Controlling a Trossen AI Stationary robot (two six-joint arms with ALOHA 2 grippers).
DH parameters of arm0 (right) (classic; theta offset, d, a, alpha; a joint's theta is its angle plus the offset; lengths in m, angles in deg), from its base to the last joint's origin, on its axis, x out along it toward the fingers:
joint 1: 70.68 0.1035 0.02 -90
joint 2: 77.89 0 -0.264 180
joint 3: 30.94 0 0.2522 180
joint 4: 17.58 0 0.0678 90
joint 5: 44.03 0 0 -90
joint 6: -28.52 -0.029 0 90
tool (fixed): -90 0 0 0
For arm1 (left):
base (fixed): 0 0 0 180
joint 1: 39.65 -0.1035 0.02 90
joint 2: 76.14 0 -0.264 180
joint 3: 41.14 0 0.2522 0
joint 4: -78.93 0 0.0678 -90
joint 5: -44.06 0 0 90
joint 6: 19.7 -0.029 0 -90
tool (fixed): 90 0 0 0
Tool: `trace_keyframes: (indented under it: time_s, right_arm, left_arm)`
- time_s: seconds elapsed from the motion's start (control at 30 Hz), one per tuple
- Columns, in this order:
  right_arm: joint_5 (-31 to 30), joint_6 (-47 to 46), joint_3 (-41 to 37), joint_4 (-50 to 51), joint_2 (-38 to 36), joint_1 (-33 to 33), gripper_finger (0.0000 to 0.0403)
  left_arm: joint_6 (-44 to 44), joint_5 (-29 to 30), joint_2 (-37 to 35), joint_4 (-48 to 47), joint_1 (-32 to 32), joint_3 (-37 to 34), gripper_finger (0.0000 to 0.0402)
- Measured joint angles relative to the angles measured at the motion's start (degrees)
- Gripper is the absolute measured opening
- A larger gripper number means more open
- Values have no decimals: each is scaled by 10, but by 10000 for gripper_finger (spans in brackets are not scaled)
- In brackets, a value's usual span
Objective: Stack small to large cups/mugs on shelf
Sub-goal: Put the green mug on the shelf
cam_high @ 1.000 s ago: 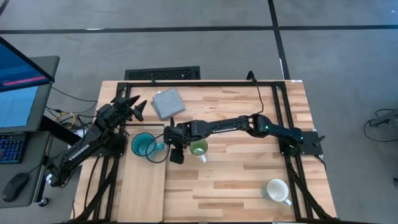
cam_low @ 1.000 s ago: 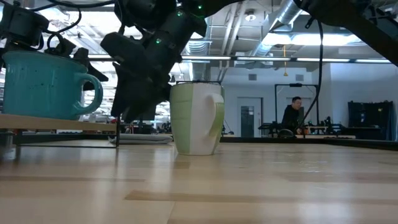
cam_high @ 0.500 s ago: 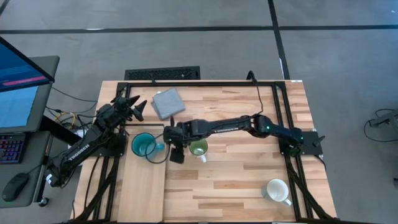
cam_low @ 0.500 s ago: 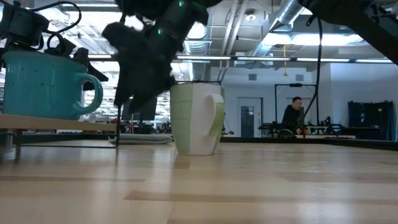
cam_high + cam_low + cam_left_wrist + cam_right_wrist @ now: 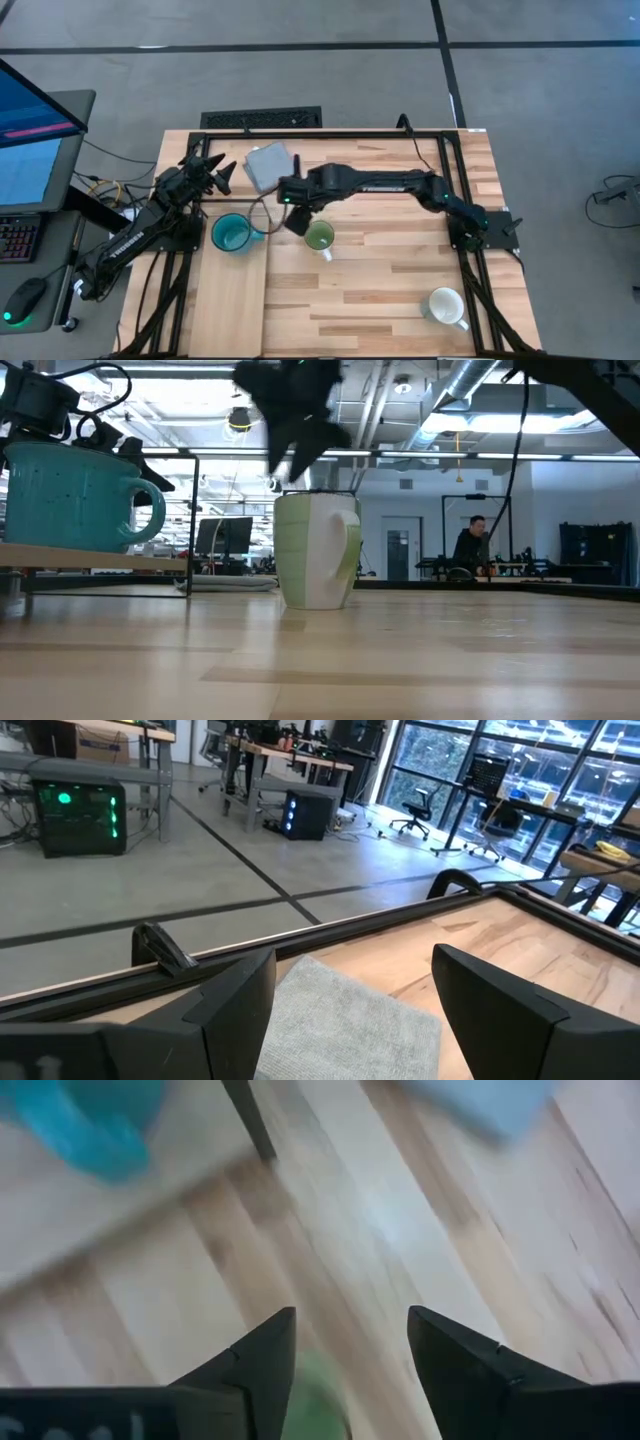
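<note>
High view: the right pincer (image 5: 296,216) hangs above the desk (image 5: 400,260), just beside the light green mug (image 5: 319,237) on its far-left side and not touching it. Its arm stretches across the desk from the right edge. Right wrist view shows its two fingers (image 5: 262,1355) spread apart with nothing between them, the green mug's rim (image 5: 315,1405) blurred below the gap.

That green mug stands upright on the striped planks, just off the right edge of the shelf (image 5: 230,300). In the low view it sits mid-desk with its handle (image 5: 350,550) turned to the picture's right, and the dark pincer (image 5: 295,405) floats above it, clear of the rim.

The teal-blue mug (image 5: 232,234) stands upright at the far end of the pale shelf, raised a little above the desk in the low view (image 5: 78,498).

The white mug (image 5: 444,306) stands alone near the desk's front right corner, well apart from the others.

The left pincer (image 5: 218,172) waits at the far left corner, beside the grey-blue pad (image 5: 268,166). Left wrist view shows its fingers (image 5: 235,1010) held apart and empty, with the pad (image 5: 345,1025) on the desk beyond them.
</note>
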Motion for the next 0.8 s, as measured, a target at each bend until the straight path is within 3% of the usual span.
trace_keyframes:
  time_s: [0.4, 0.73, 0.8]
  right_arm:
    - [24, -204, 0, 119, -84, 56, 194]
    - [24, -281, -17, 137, -45, 125, 192]
    - [24, -282, -12, 102, -30, 132, 193]
  left_arm:
    - [0, -4, 5, 0, 1, 0, 261]
    - [1, -8, 5, 0, 1, 0, 261]
    - [1, -10, 4, 0, 1, 0, 261]
